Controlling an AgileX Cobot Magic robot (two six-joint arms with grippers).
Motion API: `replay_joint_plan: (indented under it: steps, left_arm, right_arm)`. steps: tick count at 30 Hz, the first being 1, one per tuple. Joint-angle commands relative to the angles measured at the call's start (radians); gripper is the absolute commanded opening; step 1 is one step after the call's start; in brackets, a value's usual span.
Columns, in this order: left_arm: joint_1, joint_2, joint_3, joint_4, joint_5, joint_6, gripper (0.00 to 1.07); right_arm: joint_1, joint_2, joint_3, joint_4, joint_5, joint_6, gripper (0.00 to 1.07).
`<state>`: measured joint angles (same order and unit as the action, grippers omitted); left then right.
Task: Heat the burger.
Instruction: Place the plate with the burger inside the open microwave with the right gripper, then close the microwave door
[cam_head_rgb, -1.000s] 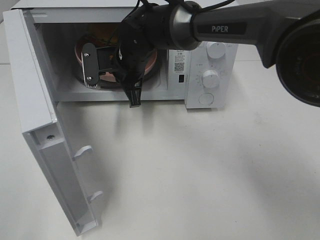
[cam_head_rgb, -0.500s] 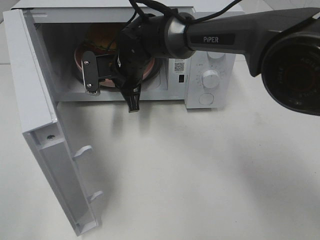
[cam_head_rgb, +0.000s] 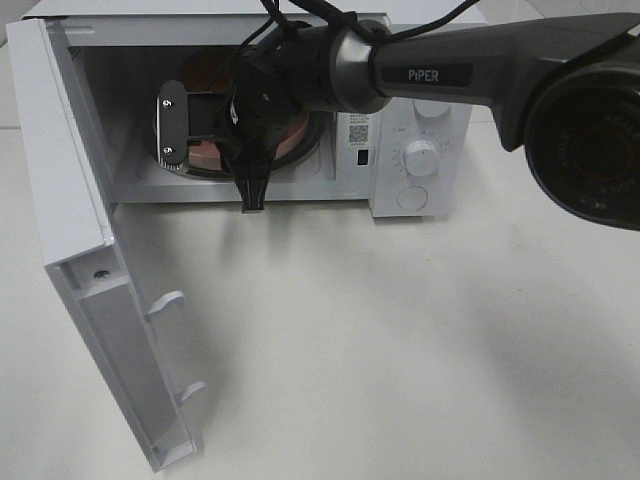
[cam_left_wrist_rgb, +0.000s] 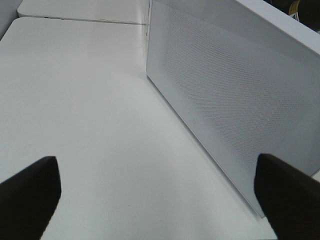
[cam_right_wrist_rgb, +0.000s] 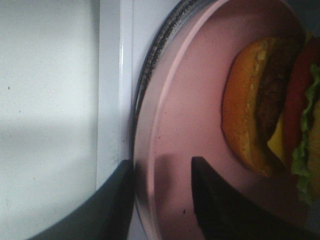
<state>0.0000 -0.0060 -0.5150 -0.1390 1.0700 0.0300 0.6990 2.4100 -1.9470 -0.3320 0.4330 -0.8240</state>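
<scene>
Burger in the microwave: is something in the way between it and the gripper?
No. The burger sits on the pink plate inside the microwave, and only bare plate lies between it and the right gripper.

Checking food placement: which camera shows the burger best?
Right wrist: the burger is close, its layers clear, on the pink plate. Exterior high: the right arm hides nearly all of it. Left wrist: mostly the microwave's open door and the table.

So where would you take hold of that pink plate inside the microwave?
Grip the pink plate by its near rim, coming straight in through the microwave's open front. The burger sits further in, leaving that rim bare, and the rim is thin enough to fit between the right gripper's jaws.
</scene>
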Motion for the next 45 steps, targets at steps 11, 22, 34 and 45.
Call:
replay_joint_plan:
  steps: [11,22,34,45]
  left_arm:
    - [0.001,-0.017,-0.001,-0.001,-0.001,0.001,0.98]
    - [0.001,-0.017,-0.001,-0.001,-0.001,0.001,0.98]
    - [0.001,-0.017,-0.001,-0.001,-0.001,0.001,0.98]
    - [0.001,-0.017,-0.001,-0.001,-0.001,0.001,0.98]
  right_arm:
    - [0.014,-0.076,0.081,0.01,-0.036,0.003,0.7]
    - [0.031,-0.238,0.337,-0.025,-0.165,-0.005,0.75]
    - [0.031,-0.461,0.638,-0.025,-0.236,-0.007,0.76]
    - [0.031,-0.677,0.872,-0.021,-0.23,0.113,0.76]
